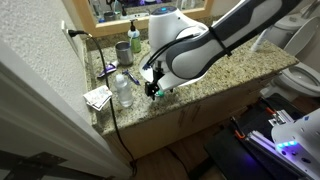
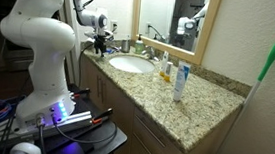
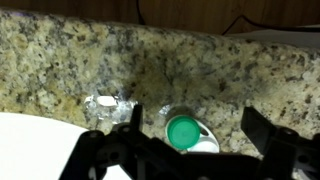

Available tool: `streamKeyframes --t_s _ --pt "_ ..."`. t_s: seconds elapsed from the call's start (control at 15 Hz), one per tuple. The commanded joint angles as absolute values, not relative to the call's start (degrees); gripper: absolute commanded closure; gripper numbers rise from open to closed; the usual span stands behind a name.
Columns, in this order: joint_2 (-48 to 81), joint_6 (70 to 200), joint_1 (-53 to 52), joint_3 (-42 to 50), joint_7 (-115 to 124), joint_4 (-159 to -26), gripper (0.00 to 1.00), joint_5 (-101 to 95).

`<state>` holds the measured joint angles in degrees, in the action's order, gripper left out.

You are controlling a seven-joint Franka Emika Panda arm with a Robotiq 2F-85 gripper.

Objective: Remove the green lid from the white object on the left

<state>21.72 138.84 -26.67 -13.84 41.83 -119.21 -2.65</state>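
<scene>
Wrist view: the jaws are standing wide apart, one on each side of the green lid [image 3: 182,132]. The lid is sitting closed on the white object [image 3: 207,142], resting on the granite tabletop [image 3: 60,50] beside the white sink basin [image 3: 30,145].

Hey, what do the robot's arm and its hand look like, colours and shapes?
The robot's arm is bulky and rounded, with glossy white shells and black sections between them. A blue light glows low down near its foot. The hand is black, with two dark angular fingers. No markings are legible.
</scene>
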Motion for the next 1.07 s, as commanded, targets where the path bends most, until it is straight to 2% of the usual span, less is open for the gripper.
streamKeyframes --t_s 0.0,1.0 --pt "21.6 138.7 -27.0 -13.5 41.6 -119.1 0.00 -2.4" --pt "22.4 138.9 -27.8 -11.6 44.9 -118.7 0.00 -5.3"
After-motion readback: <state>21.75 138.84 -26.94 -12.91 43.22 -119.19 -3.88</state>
